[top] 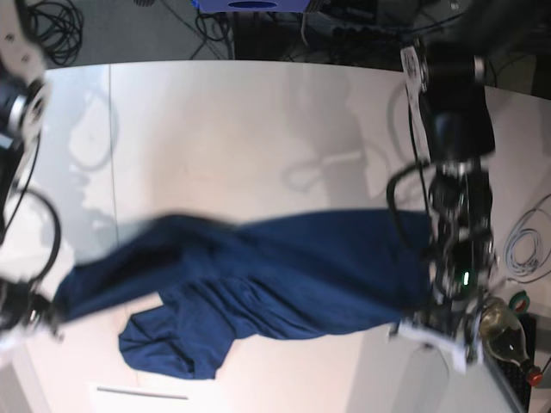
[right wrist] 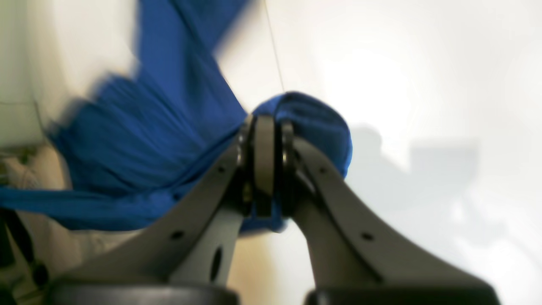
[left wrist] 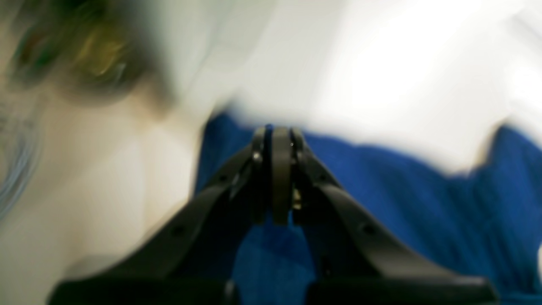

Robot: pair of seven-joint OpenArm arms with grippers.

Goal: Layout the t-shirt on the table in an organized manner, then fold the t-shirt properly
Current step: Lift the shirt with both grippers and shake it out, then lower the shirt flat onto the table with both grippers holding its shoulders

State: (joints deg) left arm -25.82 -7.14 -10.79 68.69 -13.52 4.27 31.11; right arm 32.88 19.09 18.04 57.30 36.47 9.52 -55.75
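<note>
Closed on opposite ends of the t-shirt [top: 258,280], the left gripper [left wrist: 277,140] and right gripper [right wrist: 264,127] hold it strung left-to-right above the table [top: 258,129], each equally near its own end.

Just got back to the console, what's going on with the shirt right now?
Both arms hold the shirt stretched between them above the table. The left hand is shut on one end and the right hand on the other, with cloth bunched at its tips. The shirt is twisted and wrinkled, part of it sagging toward the near edge. It is not laid flat yet, and folding has not begun. The wrist views are blurred.
</note>
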